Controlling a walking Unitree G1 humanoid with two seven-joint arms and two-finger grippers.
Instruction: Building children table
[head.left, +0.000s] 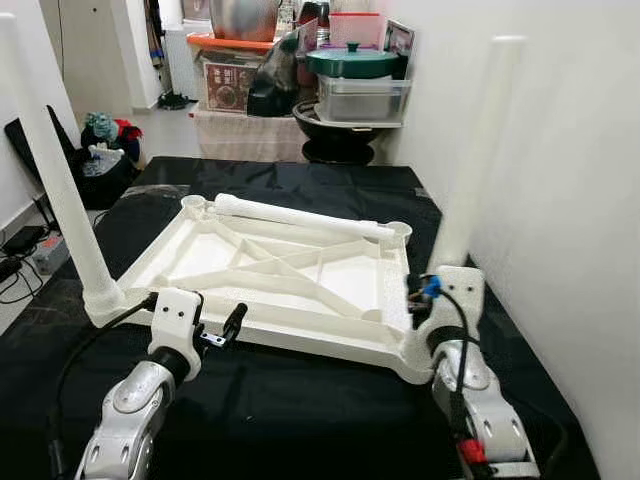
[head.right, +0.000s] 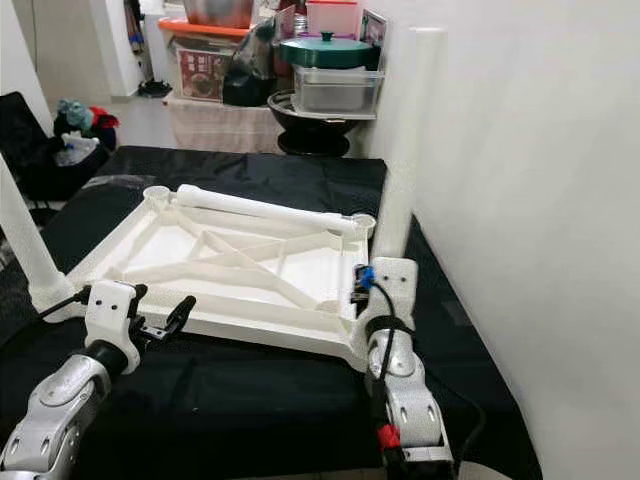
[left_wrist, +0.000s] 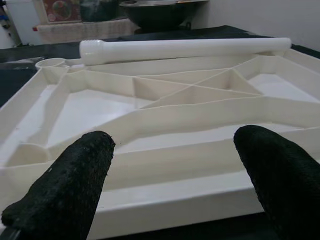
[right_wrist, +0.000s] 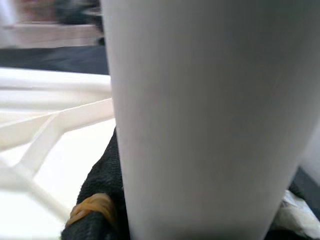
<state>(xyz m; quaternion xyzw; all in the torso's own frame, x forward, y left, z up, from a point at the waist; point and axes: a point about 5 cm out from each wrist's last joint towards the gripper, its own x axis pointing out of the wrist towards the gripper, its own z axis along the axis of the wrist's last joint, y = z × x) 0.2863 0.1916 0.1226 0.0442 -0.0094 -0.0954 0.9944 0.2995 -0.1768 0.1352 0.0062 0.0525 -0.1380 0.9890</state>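
A white children's table top lies upside down on a black cloth. One white leg stands upright in its near left corner socket. Another leg stands in the near right corner. A loose leg lies across the far edge between the two empty far sockets. My left gripper hovers open just in front of the top's near rim, fingers apart with nothing between them. My right gripper is shut on the base of the right leg, one black finger pressed beside it.
A white wall runs close along the right side. Behind the table are shelves with pots, a green lidded container and boxes. Bags and a power strip lie on the floor at the left.
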